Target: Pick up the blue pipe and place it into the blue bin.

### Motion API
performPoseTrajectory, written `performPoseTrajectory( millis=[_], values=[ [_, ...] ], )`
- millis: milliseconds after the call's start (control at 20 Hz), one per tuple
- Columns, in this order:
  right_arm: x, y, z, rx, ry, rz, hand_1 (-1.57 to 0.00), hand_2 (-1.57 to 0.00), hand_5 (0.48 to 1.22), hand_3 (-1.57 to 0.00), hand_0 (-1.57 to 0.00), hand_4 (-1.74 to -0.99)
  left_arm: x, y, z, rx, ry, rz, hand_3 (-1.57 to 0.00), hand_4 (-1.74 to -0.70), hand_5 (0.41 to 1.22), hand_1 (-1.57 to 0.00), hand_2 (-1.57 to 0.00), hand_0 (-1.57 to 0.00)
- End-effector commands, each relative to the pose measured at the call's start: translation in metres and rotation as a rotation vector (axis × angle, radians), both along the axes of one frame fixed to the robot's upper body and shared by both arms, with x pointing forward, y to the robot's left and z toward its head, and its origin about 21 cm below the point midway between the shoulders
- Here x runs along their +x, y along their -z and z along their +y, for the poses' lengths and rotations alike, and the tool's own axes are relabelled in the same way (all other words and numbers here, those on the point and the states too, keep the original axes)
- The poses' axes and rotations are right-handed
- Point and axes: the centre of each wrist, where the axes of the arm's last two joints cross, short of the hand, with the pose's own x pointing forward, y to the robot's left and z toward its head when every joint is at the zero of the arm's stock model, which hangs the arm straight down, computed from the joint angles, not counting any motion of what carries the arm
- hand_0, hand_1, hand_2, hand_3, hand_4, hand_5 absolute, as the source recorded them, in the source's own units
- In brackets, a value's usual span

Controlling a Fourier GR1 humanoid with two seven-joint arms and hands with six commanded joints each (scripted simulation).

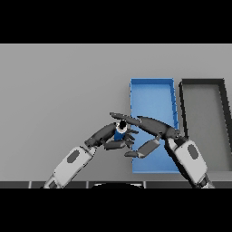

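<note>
While my left hand (108, 136) has its fingers curled round the blue pipe (120, 134), I'm honestly a bit nervous about how this goes from here. That pipe is sitting upright-ish in my grip, dark open end facing up, just off the left edge of the blue bin (152, 88), around 9 o'clock from the bin's near half. So it's not in yet, it's right beside the wall

My right hand (156, 129) is reaching across from 3 o'clock, over the bin, fingers stretched out long and mostly straight, with the fingertips right up at the top of the pipe. It's spread open, not gripping anything as far as I can tell. Looks to me like a handover is being set up, or it's steadying the thing

What could go wrong, my guess:
- both hands are crowded on one small pipe. If left lets go before right actually closes, it drops on the grey surface (59, 90) outside the bin and probably rolls
- those straight right fingers could just poke the pipe sideways out of my left grip
- left only has the lower part, so a nudge at the top could tip it
- carrying it over, the pipe could clip the bin's left wall

There's also a dark bin (201, 82) at 3 o'clock from the blue one, touching or nearly so, and overshooting would land it in the wrong box
</note>
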Motion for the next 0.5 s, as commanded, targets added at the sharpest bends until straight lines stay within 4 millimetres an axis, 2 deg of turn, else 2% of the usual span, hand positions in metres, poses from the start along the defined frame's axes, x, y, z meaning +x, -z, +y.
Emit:
performPoseTrajectory(
  millis=[0, 150, 300, 350, 400, 450],
  values=[
    [0.005, -0.001, 0.007, -0.021, -0.007, 0.003, 0.0, 0.0, 0.521, 0.0, 0.0, -1.25, -0.001, 0.0, 0.001, -0.005, 0.001, 0.002, -1.52, -1.57, 1.221, -1.57, -1.57, -1.57],
    [0.009, 0.001, 0.02, -0.033, -0.029, 0.006, 0.0, 0.0, 0.509, 0.0, 0.0, -1.218, 0.003, 0.001, 0.001, 0.004, 0.009, -0.007, -1.54, -1.51, 1.221, -1.57, -1.57, -1.57],
    [0.017, -0.002, 0.041, -0.065, -0.065, 0.026, 0.0, -0.01, 0.498, 0.0, 0.0, -1.21, 0.003, 0.003, 0.0, 0.022, -0.002, -0.014, -1.56, -1.47, 1.221, -1.57, -1.57, -1.57],
    [0.018, -0.003, 0.043, -0.072, -0.077, 0.029, -0.03, -0.05, 0.493, -0.03, -0.02, -1.236, -0.001, 0.003, 0.0, 0.02, -0.002, 0.004, -1.56, -1.52, 1.221, -1.57, -1.57, -1.57],
    [0.021, -0.002, 0.05, -0.083, -0.091, 0.023, -0.14, -0.16, 0.483, -0.12, -0.11, -1.291, 0.001, 0.0, 0.001, 0.019, -0.004, -0.007, -1.28, -1.57, 1.221, -1.57, -1.57, -1.57],
    [0.024, -0.004, 0.052, -0.091, -0.097, 0.017, -0.3, -0.31, 0.477, -0.25, -0.26, -1.348, 0.001, -0.002, -0.001, 0.067, -0.018, -0.021, -1.19, -1.6, 1.221, -1.57, -1.57, -1.57]
  ],
)
